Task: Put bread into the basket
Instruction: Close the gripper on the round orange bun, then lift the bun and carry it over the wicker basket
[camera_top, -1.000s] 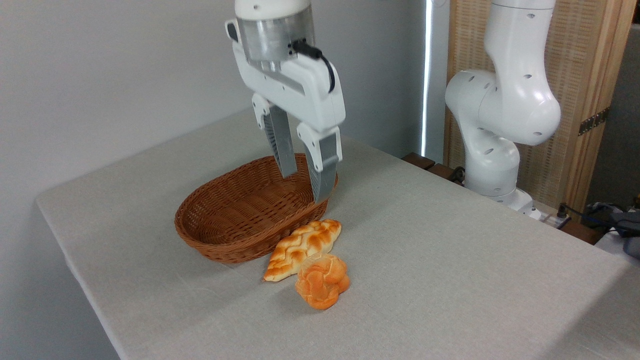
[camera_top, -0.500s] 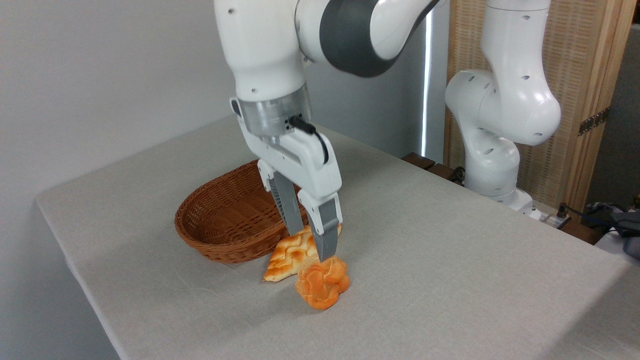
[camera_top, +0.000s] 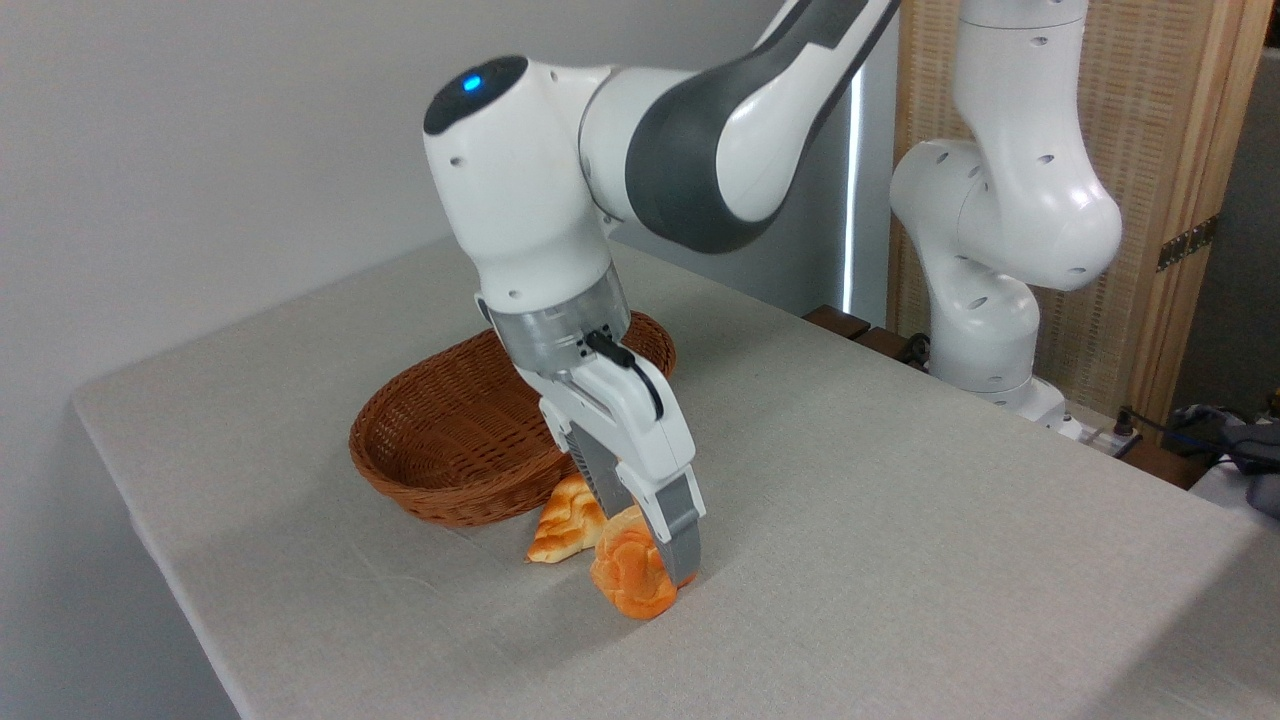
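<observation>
**Bun bracketed by the gripper on the table, basket empty behind**

The bread (camera_top: 630, 580), a small round orange bun, is seen resting on the grey tablecloth (camera_top: 900, 520), towards the front edge of the table. It is straddled by the gripper (camera_top: 650, 545): one grey finger (camera_top: 683, 535) is set against its right side and reaches almost to the cloth, while the other finger is lowered behind it on the left. The jaws are spread to about the bun's width; whether the bun is actually pinched cannot be told, and it has not been lifted.

Just behind and to the left, touching or nearly touching the bun, a longer braided loaf (camera_top: 562, 515) is laid, partly hidden by the gripper. Its far end lies close against the near wall of the basket (camera_top: 440, 460), which is shown empty.

Wide bare cloth is left to the right of the bun and in front of it. To the left, the table's edge is met beyond the basket. The arm's white base (camera_top: 990, 330) is mounted well apart at the back right
</observation>
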